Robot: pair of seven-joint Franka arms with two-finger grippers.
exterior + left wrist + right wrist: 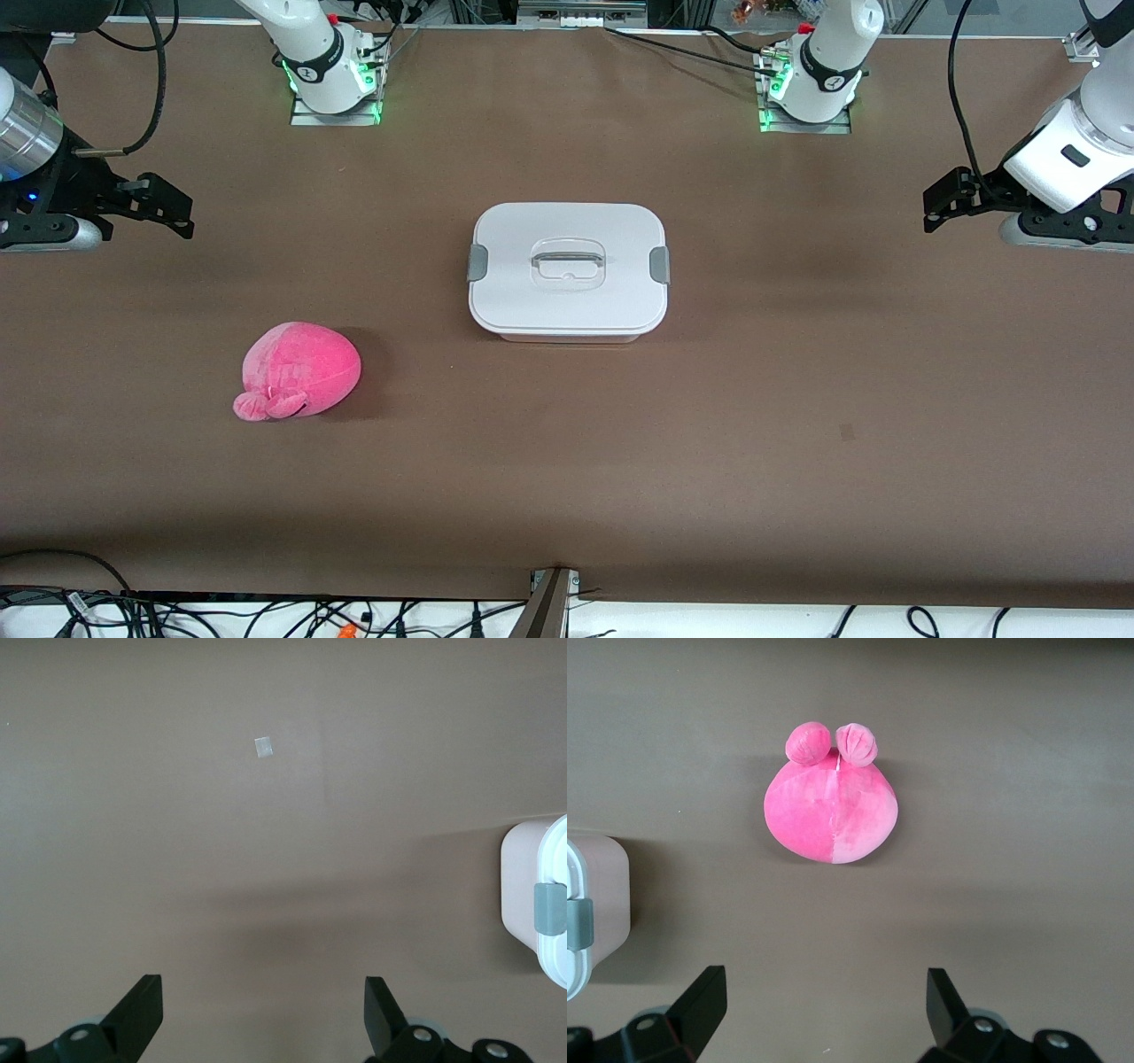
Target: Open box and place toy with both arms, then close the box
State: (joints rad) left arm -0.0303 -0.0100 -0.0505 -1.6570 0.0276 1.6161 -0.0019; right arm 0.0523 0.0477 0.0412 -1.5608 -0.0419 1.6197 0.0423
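The box [567, 270] stands shut in the middle of the table, with its white lid on, a grey clip at each end and a clear handle on top. The hot-pink plush toy [301, 368] lies on the table nearer the front camera than the box, toward the right arm's end. My right gripper [177, 211] is open and empty, held above the table at the right arm's end. Its wrist view shows the toy [833, 806] and a corner of the box [594, 904]. My left gripper [937, 202] is open and empty at the left arm's end. Its wrist view shows the box's end [532, 895].
The brown table mat bears a small square mark [847, 432], also seen in the left wrist view [263, 746]. The arm bases [332, 75] [811, 84] stand along the table's robot side. Loose cables [266, 616] lie past the table's front edge.
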